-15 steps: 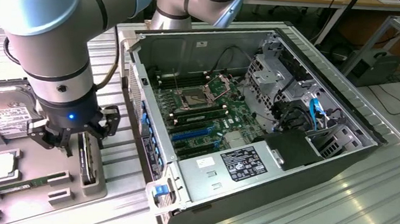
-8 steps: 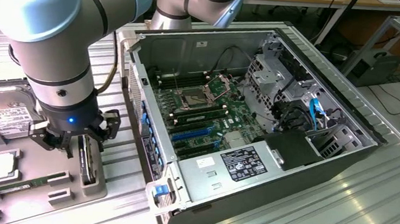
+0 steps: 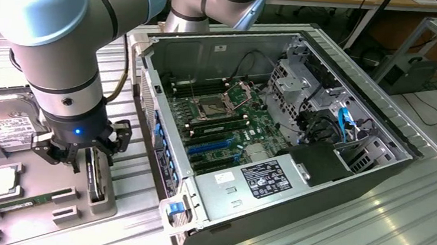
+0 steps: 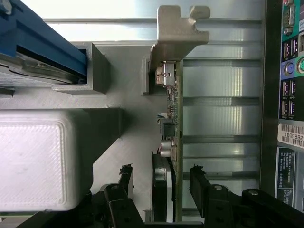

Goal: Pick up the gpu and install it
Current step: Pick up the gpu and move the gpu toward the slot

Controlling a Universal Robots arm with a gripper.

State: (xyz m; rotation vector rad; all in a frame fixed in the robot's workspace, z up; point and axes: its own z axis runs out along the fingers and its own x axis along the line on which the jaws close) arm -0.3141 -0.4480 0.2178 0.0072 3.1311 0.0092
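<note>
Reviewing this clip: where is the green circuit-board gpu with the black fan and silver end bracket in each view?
Exterior view: the gpu stands on edge in the grey holder under the gripper, at the exterior view's lower left.
Wrist view: the gpu is seen edge-on between the open gripper's fingers.
Shared landmark: the port panel of the black computer case.

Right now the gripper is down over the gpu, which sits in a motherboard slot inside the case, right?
No. The gripper is down over the gpu, but it stands on edge in the grey holder outside the case, as the exterior view shows.
</note>
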